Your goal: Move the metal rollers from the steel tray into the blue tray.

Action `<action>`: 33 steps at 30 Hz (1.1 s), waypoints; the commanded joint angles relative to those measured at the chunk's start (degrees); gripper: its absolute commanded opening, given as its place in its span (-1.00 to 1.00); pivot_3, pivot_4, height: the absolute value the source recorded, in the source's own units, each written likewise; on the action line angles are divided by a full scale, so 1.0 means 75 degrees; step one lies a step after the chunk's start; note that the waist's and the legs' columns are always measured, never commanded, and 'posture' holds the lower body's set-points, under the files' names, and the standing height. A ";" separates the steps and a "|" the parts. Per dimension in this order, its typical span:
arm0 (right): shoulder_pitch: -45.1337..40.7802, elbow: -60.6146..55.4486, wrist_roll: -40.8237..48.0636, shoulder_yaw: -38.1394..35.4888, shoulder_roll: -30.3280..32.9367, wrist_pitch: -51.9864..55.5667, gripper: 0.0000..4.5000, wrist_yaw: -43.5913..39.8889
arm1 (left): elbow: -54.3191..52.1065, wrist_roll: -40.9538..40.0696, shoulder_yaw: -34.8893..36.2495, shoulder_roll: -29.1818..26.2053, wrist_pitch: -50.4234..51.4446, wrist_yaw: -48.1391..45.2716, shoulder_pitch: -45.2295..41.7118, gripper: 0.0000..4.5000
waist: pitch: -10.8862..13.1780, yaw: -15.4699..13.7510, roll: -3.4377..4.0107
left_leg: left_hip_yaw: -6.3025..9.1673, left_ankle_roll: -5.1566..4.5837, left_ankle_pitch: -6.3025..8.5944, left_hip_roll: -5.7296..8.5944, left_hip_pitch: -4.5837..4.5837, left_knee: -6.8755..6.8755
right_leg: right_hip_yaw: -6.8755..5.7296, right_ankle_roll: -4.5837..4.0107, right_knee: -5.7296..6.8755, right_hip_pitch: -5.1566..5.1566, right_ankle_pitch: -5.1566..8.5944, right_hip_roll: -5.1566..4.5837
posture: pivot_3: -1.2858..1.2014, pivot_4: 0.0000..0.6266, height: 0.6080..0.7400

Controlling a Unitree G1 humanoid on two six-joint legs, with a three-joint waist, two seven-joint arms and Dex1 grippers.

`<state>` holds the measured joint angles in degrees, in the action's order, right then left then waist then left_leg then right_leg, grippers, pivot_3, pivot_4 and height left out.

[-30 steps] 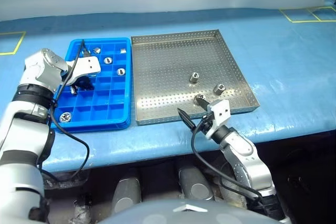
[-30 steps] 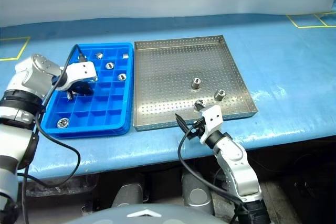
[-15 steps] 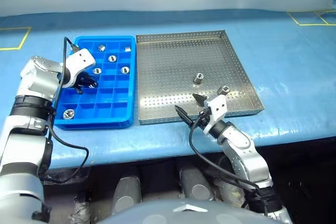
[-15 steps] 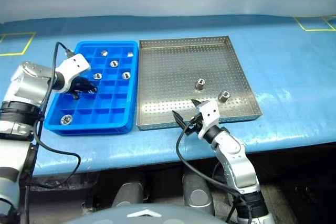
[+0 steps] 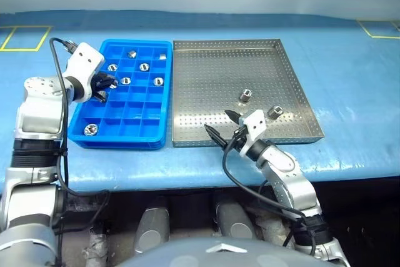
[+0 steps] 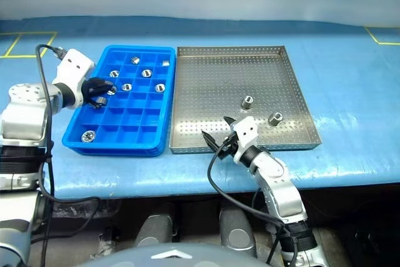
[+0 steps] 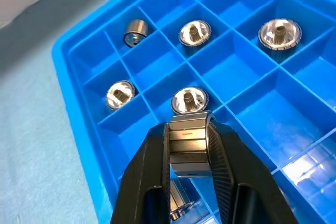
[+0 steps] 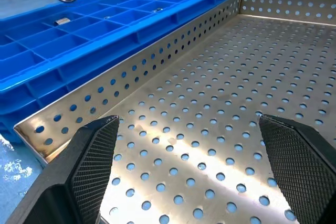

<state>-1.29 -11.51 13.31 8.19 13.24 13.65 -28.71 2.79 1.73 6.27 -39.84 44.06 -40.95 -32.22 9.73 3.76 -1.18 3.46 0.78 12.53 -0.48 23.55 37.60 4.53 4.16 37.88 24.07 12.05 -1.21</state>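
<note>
Blue tray: left gripper above it, clamped on a roller. Right gripper: wide open, empty, at steel tray near edge.

**Bright, even light, pretty clean shots**

Lighting's soft and even from above, so shadows stay faint and short. The steel tray throws pale glare patches off its perforated floor up close. The metal rollers sparkle with small highlights. Up close, the left end effector goes slightly soft near the lens.
</note>
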 commanded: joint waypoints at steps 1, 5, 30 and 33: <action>-0.0249 0.0013 0.0021 -0.0017 -0.0071 -0.0270 1.00 -0.0078 | -0.0781 -0.0387 0.0699 0.0208 0.0165 0.0571 -0.0082 -0.67 | 0.0000 -0.0042 0.0000 | 0.0001 0.0000 0.0000 0.0000 0.0001 0.0000 | -0.0002 0.0000 -0.0001 0.0000 0.0000 0.0000 | 0.05 -0.52 1.00; -0.0473 0.0110 0.0074 0.0053 -0.0206 -0.0341 1.00 -0.0123 | -0.1203 -0.0799 0.1147 0.0629 0.0056 0.1117 -0.0127 -0.67 | 0.0000 -0.0089 0.0000 | 0.0005 0.0002 -0.0001 0.0002 -0.0002 0.0000 | -0.0007 0.0000 -0.0006 -0.0008 -0.0001 -0.0005 | 0.05 -0.52 1.00; -0.2837 0.1458 -0.1249 0.1271 -0.0973 -0.0287 1.00 0.0077 | -0.3042 -0.4551 0.1826 0.3510 0.1535 0.2603 0.1106 -0.67 | 0.0000 -0.0161 -0.0001 | 0.0027 0.0015 -0.0008 0.0011 -0.0016 -0.0002 | -0.0031 -0.0008 -0.0014 -0.0034 -0.0006 -0.0013 | 0.06 -0.52 1.00; -0.2843 0.1506 -0.1190 0.1244 -0.1045 -0.0381 1.00 0.0032 | -0.3100 -0.5020 0.1894 0.3712 0.1692 0.2739 0.1306 -0.67 | 0.0000 -0.0181 -0.0001 | 0.0033 0.0015 -0.0008 0.0012 -0.0016 -0.0002 | -0.0036 -0.0008 -0.0014 -0.0034 -0.0003 -0.0013 | 0.06 -0.52 1.00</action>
<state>-21.75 0.37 4.34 17.68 6.06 12.51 -28.46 -17.13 -32.98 19.87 -12.84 56.36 -20.84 -22.40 9.73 2.40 -1.18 3.72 0.89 12.46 -0.39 23.43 37.58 4.26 4.10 37.78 23.81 12.03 -1.30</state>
